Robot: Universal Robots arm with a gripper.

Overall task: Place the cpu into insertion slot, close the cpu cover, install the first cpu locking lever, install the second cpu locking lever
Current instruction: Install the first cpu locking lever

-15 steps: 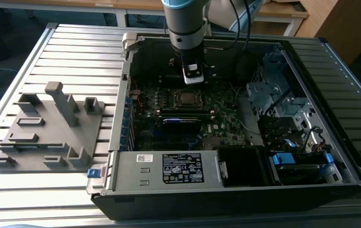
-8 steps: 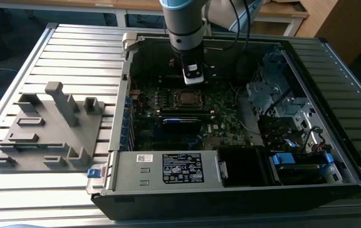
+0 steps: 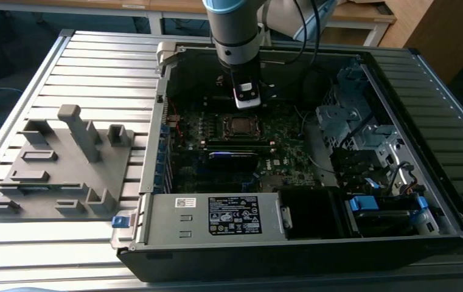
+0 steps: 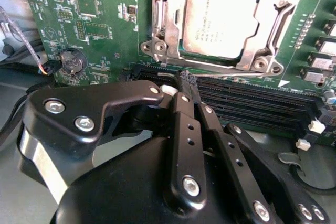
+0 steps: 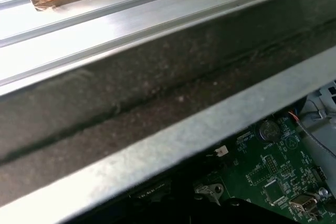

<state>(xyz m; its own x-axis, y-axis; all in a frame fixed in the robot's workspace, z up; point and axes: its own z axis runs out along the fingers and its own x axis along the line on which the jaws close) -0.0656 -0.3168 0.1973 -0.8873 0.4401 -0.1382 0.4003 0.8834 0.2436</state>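
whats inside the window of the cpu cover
The cpu sits in the window of the cpu cover, its silver top showing in the second wrist view. The frame overlaps its edges; the socket beneath the chip is hidden.

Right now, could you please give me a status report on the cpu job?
Gripper shut, empty, just off the cpu. Cpu seated, cover down over it. Nothing in the way.

Grey cpu point(image 4: 223, 19) flat under shut cpu cover point(image 4: 173, 24)

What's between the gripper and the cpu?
In the second wrist view, the cover's frame edge and a thin strip of green board lie between the gripper and the cpu.
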